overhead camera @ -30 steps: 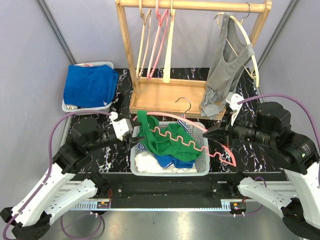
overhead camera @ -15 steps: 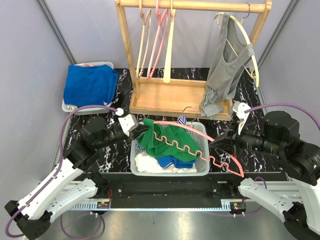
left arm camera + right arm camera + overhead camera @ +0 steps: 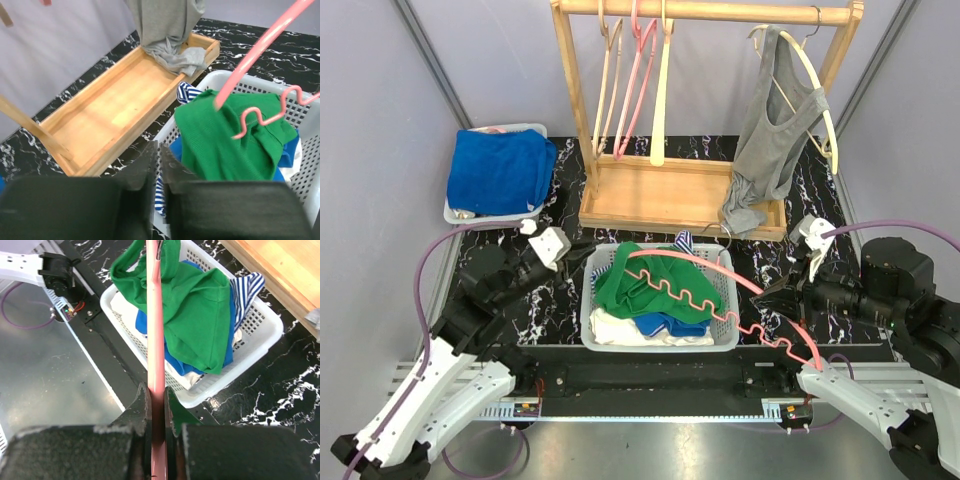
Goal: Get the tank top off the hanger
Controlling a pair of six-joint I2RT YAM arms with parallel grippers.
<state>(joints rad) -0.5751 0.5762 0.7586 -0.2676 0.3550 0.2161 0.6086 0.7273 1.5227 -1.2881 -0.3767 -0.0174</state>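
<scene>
The green tank top (image 3: pixel 645 285) lies bunched in the white basket (image 3: pixel 660 342), on top of blue and white clothes. The pink wavy hanger (image 3: pixel 720 268) slants over it, and my right gripper (image 3: pixel 775 293) is shut on its lower arm at the basket's right. In the right wrist view the hanger (image 3: pixel 155 315) runs straight out from the gripper (image 3: pixel 156 392) across the green top (image 3: pixel 195 315); a green fold still reaches the hanger's far end. My left gripper (image 3: pixel 578 247) is shut and empty at the basket's left rim (image 3: pixel 235 77), beside the top (image 3: pixel 225 135).
A wooden rack (image 3: pixel 660 190) stands behind the basket with several bare hangers. A grey tank top (image 3: pixel 770 130) hangs there on a cream hanger (image 3: pixel 817 85). A tray of blue cloth (image 3: pixel 500 170) sits at the back left.
My left gripper has shut with nothing in it and drawn back to the left. The right gripper pulled the hanger right and nearer. The green top sank into the basket.
</scene>
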